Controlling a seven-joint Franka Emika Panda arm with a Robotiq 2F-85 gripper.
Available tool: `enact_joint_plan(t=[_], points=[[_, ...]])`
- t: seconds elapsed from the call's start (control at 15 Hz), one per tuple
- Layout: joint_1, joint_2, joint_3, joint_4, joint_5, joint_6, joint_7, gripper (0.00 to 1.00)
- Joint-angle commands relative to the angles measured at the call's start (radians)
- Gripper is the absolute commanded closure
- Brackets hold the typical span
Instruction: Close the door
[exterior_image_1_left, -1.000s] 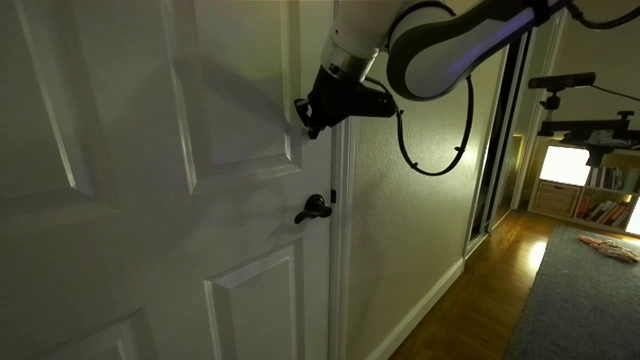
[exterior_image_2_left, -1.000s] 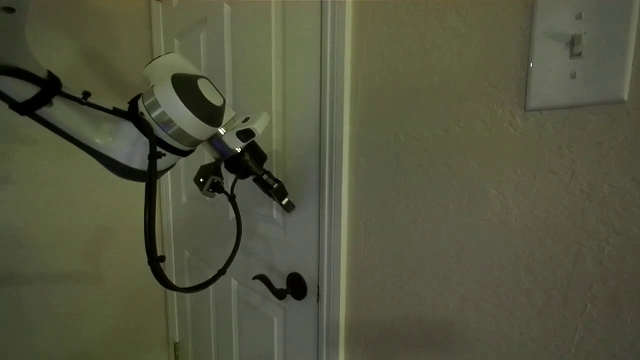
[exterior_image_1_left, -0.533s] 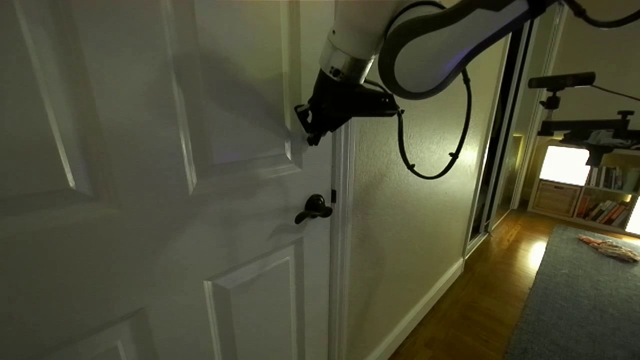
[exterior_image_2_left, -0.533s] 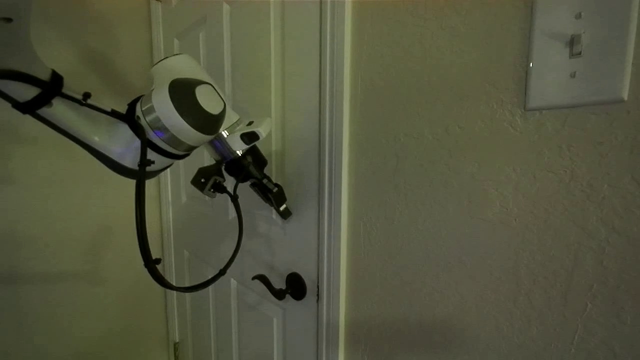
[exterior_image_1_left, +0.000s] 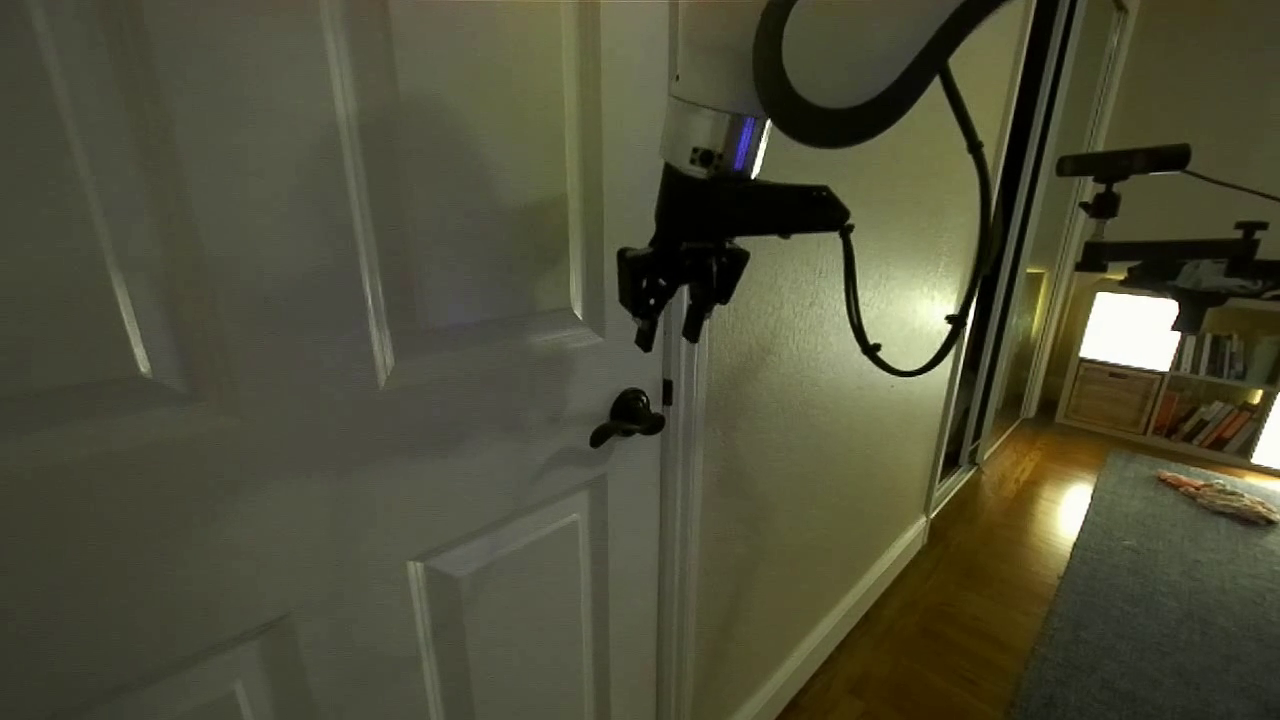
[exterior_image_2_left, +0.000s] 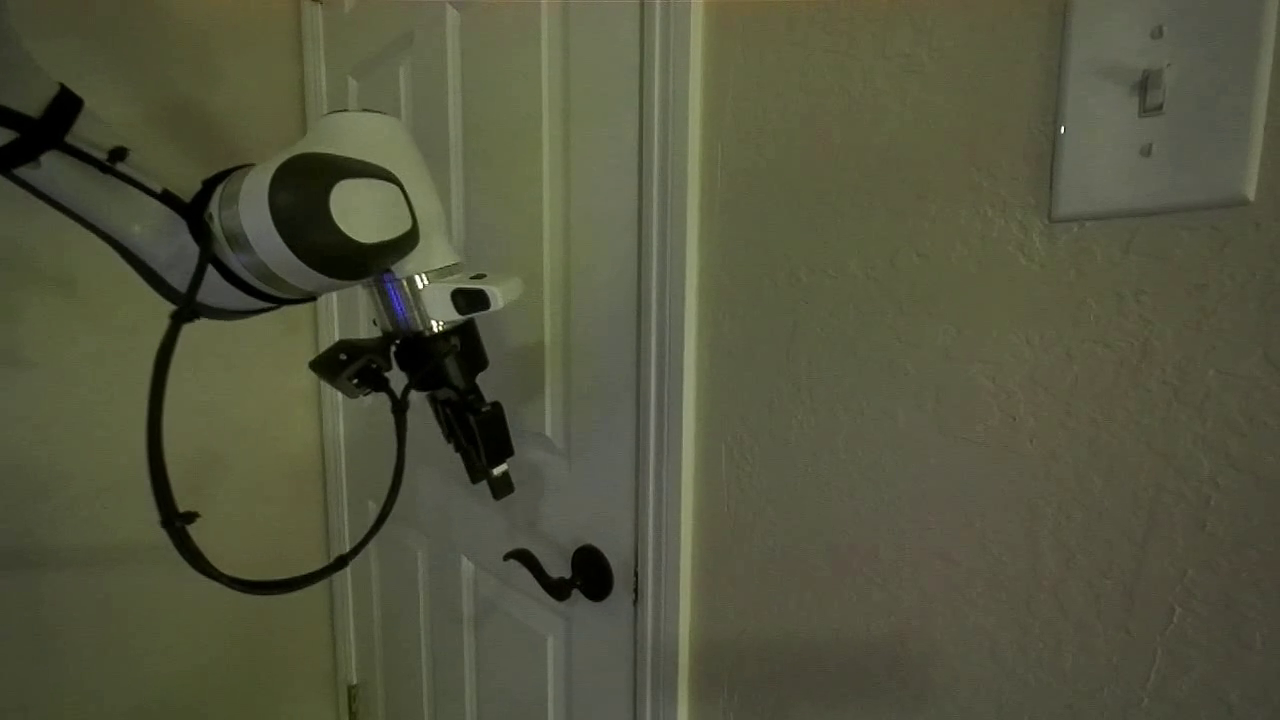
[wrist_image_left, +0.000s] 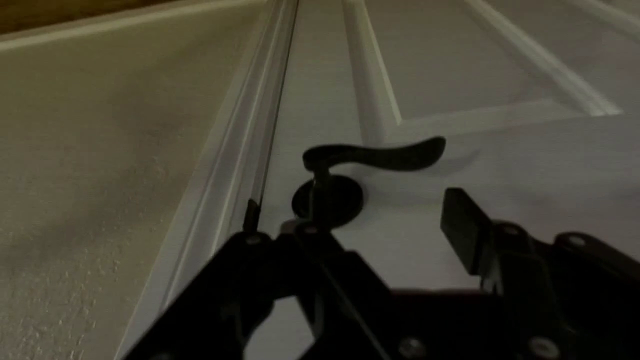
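Observation:
The white panelled door (exterior_image_1_left: 480, 430) fills much of an exterior view and sits against its frame with only a thin dark line between them. Whether it is latched I cannot tell. Its black lever handle (exterior_image_2_left: 575, 575) shows in both exterior views. My black gripper (exterior_image_1_left: 668, 342) hangs above the handle, tilted down, its two fingers spread apart with nothing between them. From the wrist, the lever handle (wrist_image_left: 375, 155) lies just beyond the fingertips, apart from the right-hand finger (wrist_image_left: 462, 230); the left-hand one overlaps the handle's round base in the picture.
A white door frame (exterior_image_2_left: 668, 400) and textured wall (exterior_image_2_left: 900, 420) adjoin the door's handle side. A light switch plate (exterior_image_2_left: 1155, 110) is on that wall. My arm's cable (exterior_image_2_left: 160, 400) hangs in a loose loop. A camera on a stand (exterior_image_1_left: 1125, 162), a bookshelf (exterior_image_1_left: 1115, 395) and a rug (exterior_image_1_left: 1150, 600) lie farther off.
My gripper has come down towards the handle's height, swung to point more downward, and its fingers have spread from shut. The door and handle look unmoved.

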Motion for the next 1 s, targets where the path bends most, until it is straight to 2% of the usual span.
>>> enact_joint_plan(t=[0.0, 0.13, 0.4, 0.67, 0.73, 0.93], points=[[0.001, -0.155, 0.009, -0.158, 0.120, -0.126, -0.125, 0.08], [-0.006, -0.212, 0.020, -0.210, 0.174, -0.199, -0.184, 0.00], [-0.006, -0.332, 0.023, -0.311, 0.221, -0.332, -0.233, 0.00], [-0.007, -0.443, 0.026, -0.417, 0.240, -0.403, -0.210, 0.00], [-0.005, -0.349, 0.025, -0.319, 0.211, -0.383, -0.208, 0.00], [-0.008, -0.402, 0.029, -0.375, 0.216, -0.394, -0.208, 0.00]])
